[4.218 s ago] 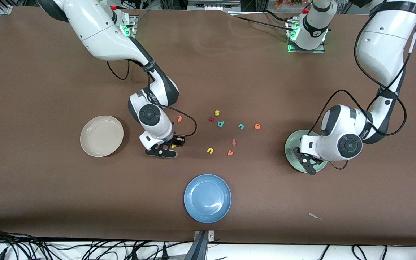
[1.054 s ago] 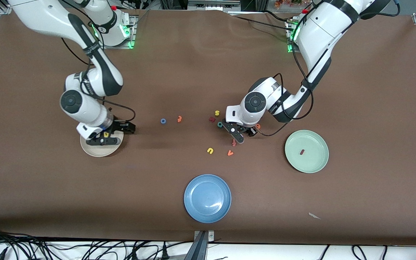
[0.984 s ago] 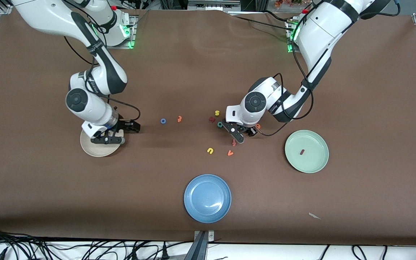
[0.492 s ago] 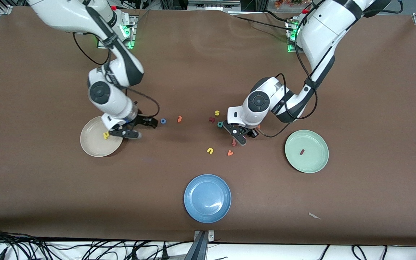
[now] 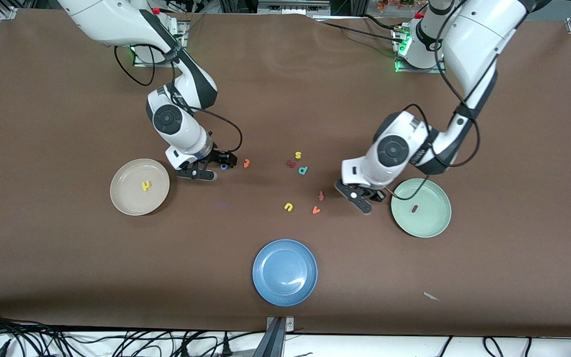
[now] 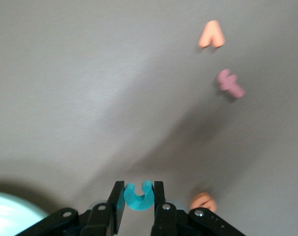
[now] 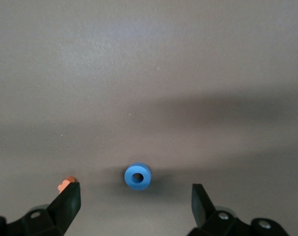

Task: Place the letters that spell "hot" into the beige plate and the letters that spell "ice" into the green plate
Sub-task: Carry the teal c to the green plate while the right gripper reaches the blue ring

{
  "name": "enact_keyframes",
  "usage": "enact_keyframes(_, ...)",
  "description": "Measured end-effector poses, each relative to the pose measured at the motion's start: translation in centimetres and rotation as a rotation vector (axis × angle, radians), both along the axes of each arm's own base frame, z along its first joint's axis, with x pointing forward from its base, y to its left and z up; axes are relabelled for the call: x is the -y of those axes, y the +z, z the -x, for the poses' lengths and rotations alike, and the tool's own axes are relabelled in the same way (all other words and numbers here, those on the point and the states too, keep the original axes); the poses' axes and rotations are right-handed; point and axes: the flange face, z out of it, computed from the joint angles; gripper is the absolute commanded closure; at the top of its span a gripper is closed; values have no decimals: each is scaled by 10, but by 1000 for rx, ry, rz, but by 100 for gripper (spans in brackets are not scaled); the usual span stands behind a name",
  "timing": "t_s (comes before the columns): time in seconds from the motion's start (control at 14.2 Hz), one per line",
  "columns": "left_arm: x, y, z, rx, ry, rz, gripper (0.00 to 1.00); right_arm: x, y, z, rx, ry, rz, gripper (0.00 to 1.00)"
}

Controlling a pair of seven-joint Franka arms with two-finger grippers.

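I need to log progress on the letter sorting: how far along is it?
Done: the yellow h lies in the beige plate and the dark red i in the green plate. In hand: the left hand is shut on the teal c; the open right hand hangs over the blue ring-shaped o. Left: the many letters still on the table.

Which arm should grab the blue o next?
Right. The right claw hangs open directly over the blue o. The left claw is shut on the teal c, beside the green plate.
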Motion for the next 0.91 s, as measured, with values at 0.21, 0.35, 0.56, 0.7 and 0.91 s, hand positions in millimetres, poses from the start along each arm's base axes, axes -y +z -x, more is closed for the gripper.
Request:
enact_keyframes(0.21,-53,3,-22,6,-58,7,88,-10,-9,8,7,-6,36,0)
enact_keyframes(0.35,-85,4,-32,4,-97,8,88,-11,-12,9,11,-6,51,4)
enact_keyframes(0.56,-135,6,-45,9,-185,11,88,-8,-20,9,1,-8,60,11)
enact_keyframes(0.7,-170,6,-51,9,-216,12,87,-6,-27,11,-5,1,71,20)
enact_keyframes(0.91,-183,-12,-48,-24,-221,19,86,-7,-28,10,0,7,70,34)
